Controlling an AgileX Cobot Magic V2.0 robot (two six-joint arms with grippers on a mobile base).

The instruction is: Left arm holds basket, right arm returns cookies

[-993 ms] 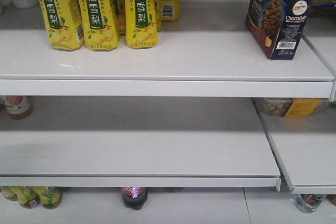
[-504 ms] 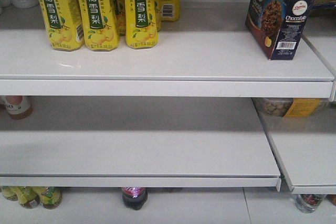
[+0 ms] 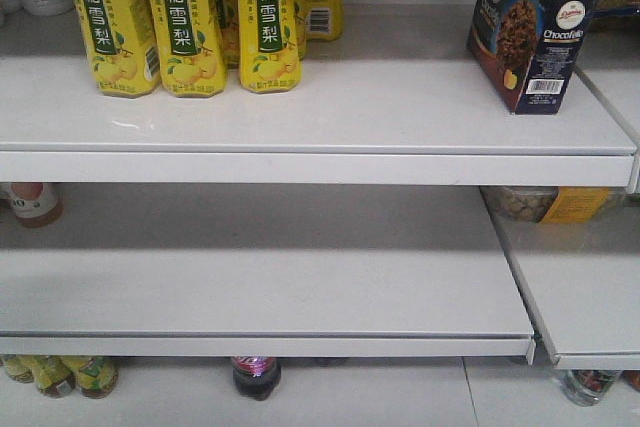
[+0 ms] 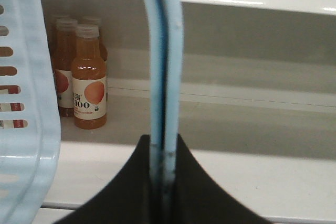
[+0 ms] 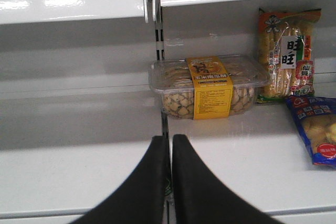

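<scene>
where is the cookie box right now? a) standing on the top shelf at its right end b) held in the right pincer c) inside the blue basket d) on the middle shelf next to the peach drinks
a: the front view shows the cookie box standing on the top shelf at its right end, while the right pincer is shut and empty.

One box of chocolate cookies (image 3: 530, 32) stands at two o'clock in the front view. Three yellow pear-drink bottles (image 3: 185, 17) make the front row at eleven o'clock, with more behind, uncountable. The right wrist view shows one clear tub of snacks (image 5: 209, 86) and two snack bags (image 5: 286, 53). Three peach juice bottles (image 4: 88, 77) show at nine o'clock in the left wrist view.
</scene>
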